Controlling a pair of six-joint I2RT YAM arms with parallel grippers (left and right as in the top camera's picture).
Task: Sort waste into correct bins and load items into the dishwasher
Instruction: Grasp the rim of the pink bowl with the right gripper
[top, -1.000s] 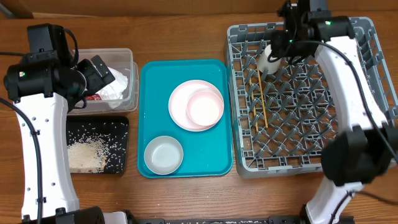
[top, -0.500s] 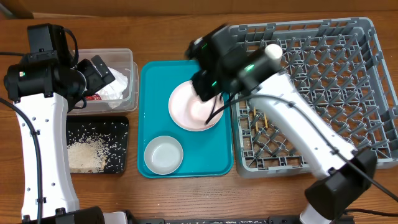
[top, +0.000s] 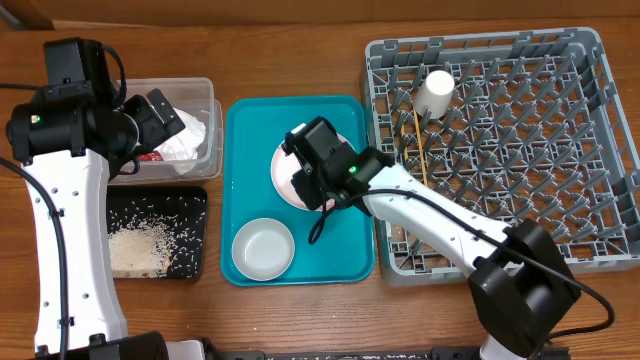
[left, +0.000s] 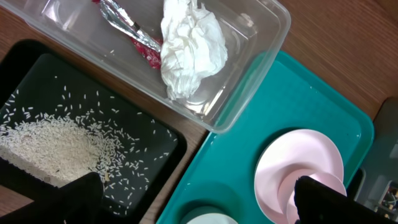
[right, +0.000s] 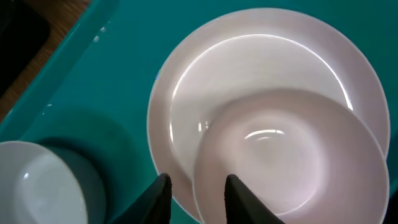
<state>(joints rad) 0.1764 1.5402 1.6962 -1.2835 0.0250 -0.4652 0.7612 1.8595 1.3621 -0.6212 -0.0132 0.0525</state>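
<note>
Hovering mid-frame overhead, the right gripper (top: 312, 188) covers the pink plates (top: 283, 165) on the teal tray (top: 240, 180).

Left wrist: the left gripper (left: 202, 198) is spread wide at the bottom edge; the tissue (left: 189, 46) lies in the clear tub (left: 261, 37) up top.

Right wrist: fingers apart, astride the smaller plate (right: 292, 162) at its lower-left rim.

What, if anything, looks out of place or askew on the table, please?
Rice lies spilled across the black tray, but nothing looks broken. The smaller pink plate sits off-centre on the larger pink plate, pushed toward one rim, and the white cup seems to lean among the pegs of the grey rack rather than standing upright.
</note>
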